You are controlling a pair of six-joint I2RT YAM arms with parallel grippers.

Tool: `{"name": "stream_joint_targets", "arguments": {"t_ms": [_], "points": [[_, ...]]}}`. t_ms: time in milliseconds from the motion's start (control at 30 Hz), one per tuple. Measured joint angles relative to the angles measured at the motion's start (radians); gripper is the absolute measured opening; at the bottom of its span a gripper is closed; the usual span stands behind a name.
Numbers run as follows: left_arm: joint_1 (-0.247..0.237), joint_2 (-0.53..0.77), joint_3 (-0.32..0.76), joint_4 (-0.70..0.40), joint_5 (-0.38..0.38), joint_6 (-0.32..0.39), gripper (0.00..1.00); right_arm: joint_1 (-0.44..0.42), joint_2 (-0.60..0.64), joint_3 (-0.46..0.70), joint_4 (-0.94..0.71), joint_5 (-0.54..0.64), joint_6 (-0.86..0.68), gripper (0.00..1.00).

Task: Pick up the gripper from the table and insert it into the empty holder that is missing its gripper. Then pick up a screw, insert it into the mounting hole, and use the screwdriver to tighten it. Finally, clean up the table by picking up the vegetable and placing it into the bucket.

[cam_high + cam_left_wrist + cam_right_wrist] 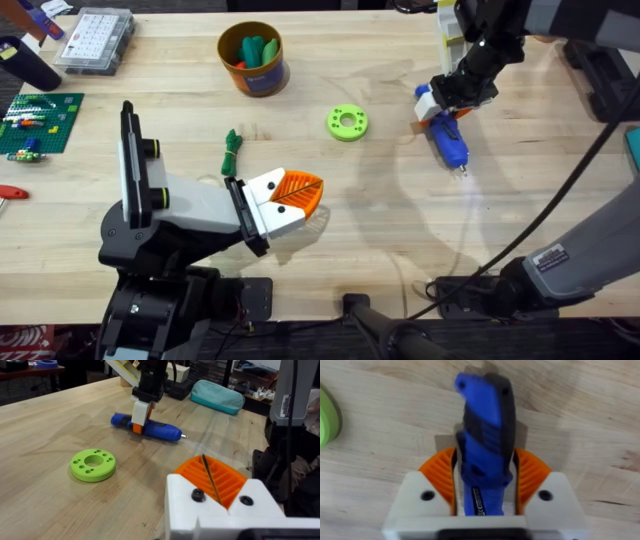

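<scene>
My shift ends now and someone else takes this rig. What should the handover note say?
Left end effector: shut, empty.
Right end effector: part open around the screwdriver, which lies on the table.
The orange finger looks seated in the holder; I cannot tell whether its screw is in.
The vegetable lies on the table by the left arm; the bucket stands farther back.
Left to do: fit the screw if missing, tighten it, then put the vegetable into the bucket.
</scene>
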Motion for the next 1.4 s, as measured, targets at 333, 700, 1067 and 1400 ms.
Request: {"name": "stream_joint_targets", "arguments": {"t_ms": [333,700,1067,1400], "points": [[0.0,0.0,0.0,-0.002,0.002,0.0,0.016,0.0,0.001,0.0,-0.012,0.0,0.0,0.485],[0.0,0.0,0.0,-0.002,0.002,0.0,0.016,0.0,0.001,0.0,-0.012,0.0,0.0,0.485],[0.0,0.0,0.0,-0.002,0.001,0.0,0.016,-0.001,0.001,0.0,0.045,-0.033,-0.041,0.485],[0.0,0.0,0.0,-0.002,0.002,0.0,0.016,-0.006,0.001,0.0,0.088,-0.061,-0.107,0.485]]}}
